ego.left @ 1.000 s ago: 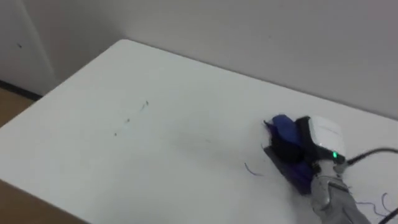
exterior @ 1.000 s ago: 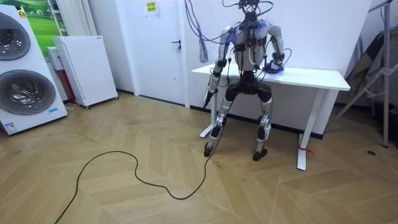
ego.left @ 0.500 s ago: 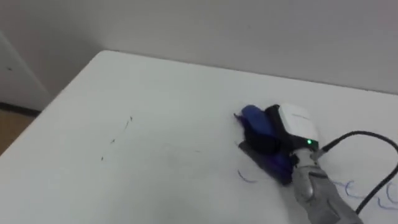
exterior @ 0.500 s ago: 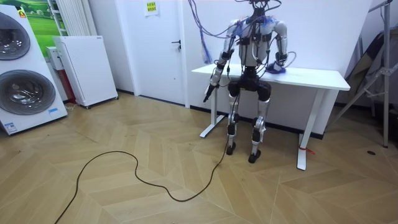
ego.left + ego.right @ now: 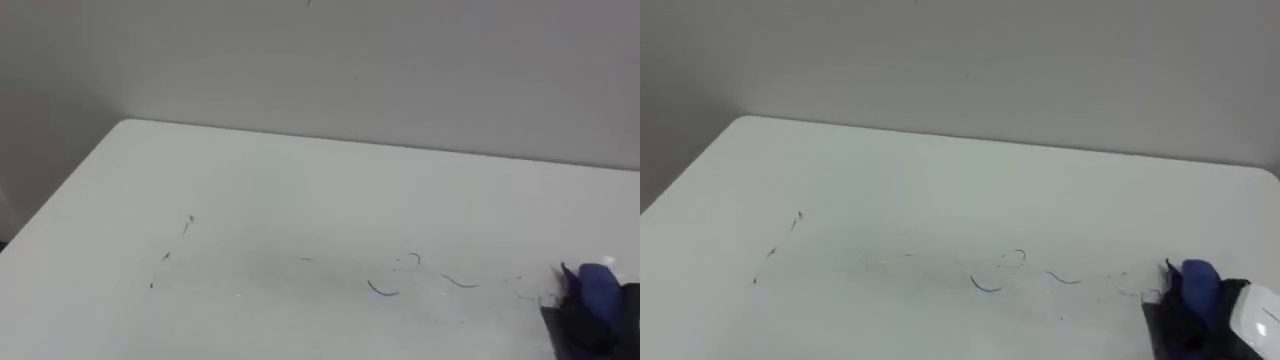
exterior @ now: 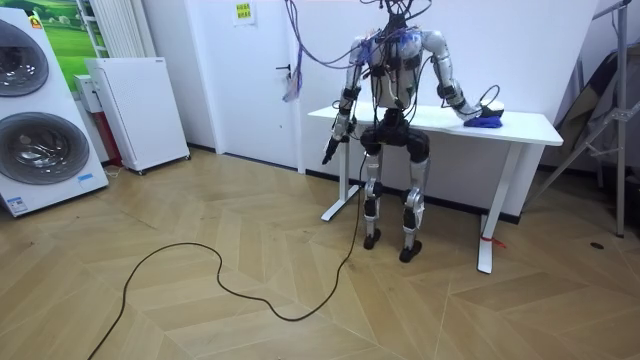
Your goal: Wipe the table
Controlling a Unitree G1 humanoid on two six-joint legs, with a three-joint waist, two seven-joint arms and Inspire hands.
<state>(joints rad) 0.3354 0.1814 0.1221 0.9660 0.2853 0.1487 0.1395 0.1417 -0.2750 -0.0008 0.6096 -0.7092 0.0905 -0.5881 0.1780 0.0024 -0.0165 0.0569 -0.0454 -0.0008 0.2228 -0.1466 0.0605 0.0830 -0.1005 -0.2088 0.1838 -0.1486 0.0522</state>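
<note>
A white table (image 5: 300, 200) carries thin blue pen strokes (image 5: 381, 290) near its middle and a few small dark marks (image 5: 187, 223) toward its left. At the lower right edge of the eye views, my right hand (image 5: 1215, 322) lies on a bunched blue cloth (image 5: 1196, 279), its dark fingers curled over it. The cloth presses on the tabletop to the right of the strokes. In the room view I stand at the table with my right arm stretched to the cloth (image 6: 486, 121). My left hand (image 6: 328, 153) hangs by my side.
A plain wall runs right behind the table's far edge. The table's left corner (image 5: 125, 125) and left edge drop to the floor. In the room view a white cabinet (image 6: 135, 110) and washing machines (image 6: 40, 130) stand far off at the left.
My right hand has slid the blue cloth to the right, off the blue strokes, which now show. The eye views have shifted. In the room view my right arm reaches further right.
</note>
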